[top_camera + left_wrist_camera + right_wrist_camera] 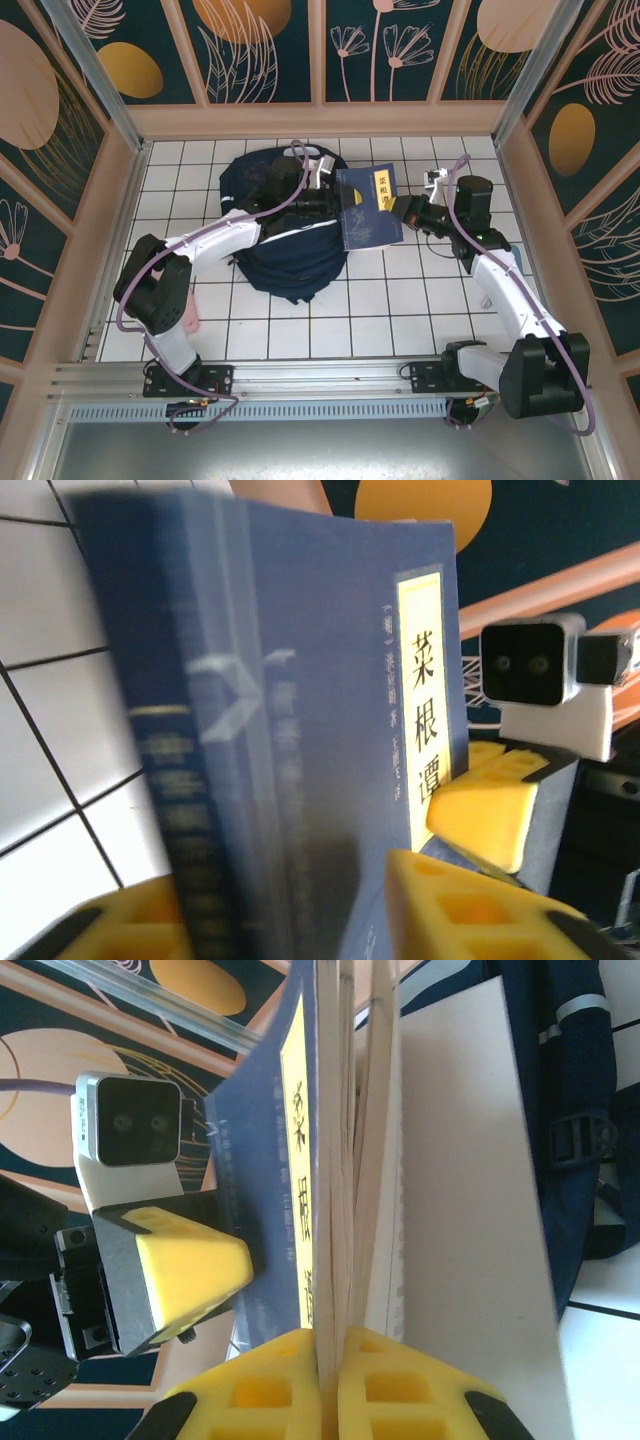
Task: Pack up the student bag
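The student bag [285, 255], a big dark navy backpack, lies on the white tiled table left of centre; its black strap and buckle [580, 1140] show in the right wrist view. A navy book with a yellow title strip [368, 208] is held flat just right of the bag, between both grippers. My left gripper [335, 207] [275, 905] reaches over the bag and has its yellow fingers [480, 910] on either side of the book's spine [190, 810], closing on it. My right gripper [401, 213] [335, 1338] is shut on a thin sheaf of the book's pages [345, 1160].
Panelled walls [320, 118] close in the table at the back and on both sides. A small pink item [190, 320] lies by the left arm's base. Bare tiles [400, 310] stretch in front of the bag and the book.
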Tool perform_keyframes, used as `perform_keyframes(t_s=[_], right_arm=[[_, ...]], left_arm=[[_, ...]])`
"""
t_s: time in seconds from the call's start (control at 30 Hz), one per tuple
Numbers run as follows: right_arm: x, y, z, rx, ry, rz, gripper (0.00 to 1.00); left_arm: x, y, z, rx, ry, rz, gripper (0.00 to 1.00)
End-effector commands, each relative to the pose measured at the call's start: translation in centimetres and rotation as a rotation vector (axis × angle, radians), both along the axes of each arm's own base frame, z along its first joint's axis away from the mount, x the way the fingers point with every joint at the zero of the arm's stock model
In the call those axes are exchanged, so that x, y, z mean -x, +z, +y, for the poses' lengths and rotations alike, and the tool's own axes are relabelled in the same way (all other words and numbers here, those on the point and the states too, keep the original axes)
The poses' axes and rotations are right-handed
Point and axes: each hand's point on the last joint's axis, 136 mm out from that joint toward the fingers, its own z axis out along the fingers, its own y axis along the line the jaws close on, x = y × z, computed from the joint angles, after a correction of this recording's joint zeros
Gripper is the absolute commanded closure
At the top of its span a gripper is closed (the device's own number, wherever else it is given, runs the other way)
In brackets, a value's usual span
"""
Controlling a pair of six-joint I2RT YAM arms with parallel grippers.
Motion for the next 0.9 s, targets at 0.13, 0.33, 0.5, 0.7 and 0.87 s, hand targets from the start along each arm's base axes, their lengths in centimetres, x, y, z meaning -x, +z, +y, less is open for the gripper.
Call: perform_keyframes(t_s=[0.13, 0.33, 0.5, 0.7, 0.87], right_arm=[[-0.6, 0.0, -1.6, 0.053, -0.066, -0.021, 0.62], [-0.5, 0.0, -3.1, 0.026, -0.209, -0.013, 0.24], [1.0, 1.1, -0.5, -0.237, -0.156, -0.023, 0.11], [2.5, 3.5, 3.9, -0.41, -0.071, -0.061, 0.01], [2.6, 5.3, 5.5, -0.512, -0.048, -0.085, 0.01]], left_arm=[[0.1, 4.8, 0.8, 0.088, 0.031, -0.1, 0.97], [-1.4, 8.8, 3.1, 0.159, 0.187, -0.172, 1.0], [-2.8, 11.0, 5.0, 0.192, 0.337, -0.205, 1.0], [-3.5, 12.3, 6.3, 0.265, 0.434, -0.195, 1.0], [-4.2, 11.8, 6.8, 0.285, 0.487, -0.151, 1.0]])
